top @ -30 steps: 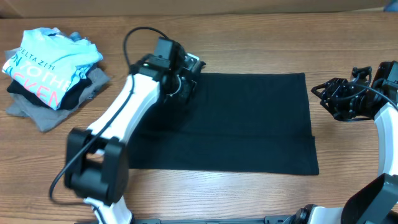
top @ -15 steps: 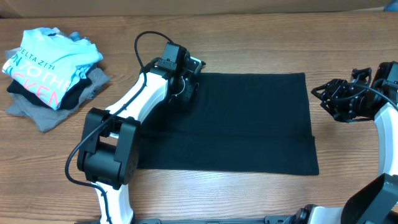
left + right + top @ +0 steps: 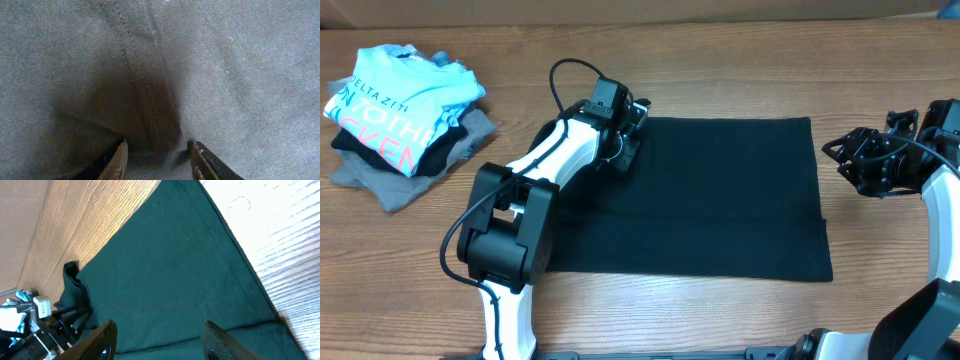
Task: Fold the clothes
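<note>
Black T-shirt lies flat, a rectangle at mid-table. On its corner nearest the table's far edge sits the left gripper, fingers astride a seamed ridge; whether it grips I cannot tell. Off its right edge the right gripper hovers agape, empty.

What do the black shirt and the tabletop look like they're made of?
Black T-shirt: looks like soft matte knit fabric, possibly cotton; fine texture and a double-stitched seam show in the left wrist view. Table: wood or wood-look laminate, brown grain lines with a slight sheen.
</note>
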`<action>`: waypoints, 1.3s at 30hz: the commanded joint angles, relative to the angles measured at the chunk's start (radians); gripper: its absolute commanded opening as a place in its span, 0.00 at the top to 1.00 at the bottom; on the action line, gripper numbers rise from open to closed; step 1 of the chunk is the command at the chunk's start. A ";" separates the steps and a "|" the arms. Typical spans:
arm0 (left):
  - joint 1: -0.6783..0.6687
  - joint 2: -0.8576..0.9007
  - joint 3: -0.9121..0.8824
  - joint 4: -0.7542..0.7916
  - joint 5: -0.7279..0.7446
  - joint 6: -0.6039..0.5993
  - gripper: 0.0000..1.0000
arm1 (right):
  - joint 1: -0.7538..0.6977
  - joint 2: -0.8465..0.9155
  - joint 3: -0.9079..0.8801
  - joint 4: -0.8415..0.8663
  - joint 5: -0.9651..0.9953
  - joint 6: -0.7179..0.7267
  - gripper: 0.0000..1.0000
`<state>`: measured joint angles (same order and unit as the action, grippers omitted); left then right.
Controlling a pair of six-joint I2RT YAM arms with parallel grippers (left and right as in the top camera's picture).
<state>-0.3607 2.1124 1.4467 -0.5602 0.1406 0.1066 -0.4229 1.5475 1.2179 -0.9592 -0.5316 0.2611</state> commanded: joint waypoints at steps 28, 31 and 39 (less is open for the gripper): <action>-0.052 0.071 0.061 -0.008 -0.074 0.006 0.63 | 0.003 -0.016 0.027 0.005 0.041 0.000 0.43; -0.052 0.077 0.061 -0.007 -0.074 0.005 0.73 | 0.003 -0.016 0.027 0.005 0.041 0.000 0.43; -0.052 0.077 0.089 -0.017 -0.074 0.001 0.79 | 0.003 -0.016 0.027 0.005 0.041 0.000 0.43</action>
<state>-0.4080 2.1513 1.5066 -0.5678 0.0650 0.1074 -0.4229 1.5475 1.2179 -0.9596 -0.4927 0.2611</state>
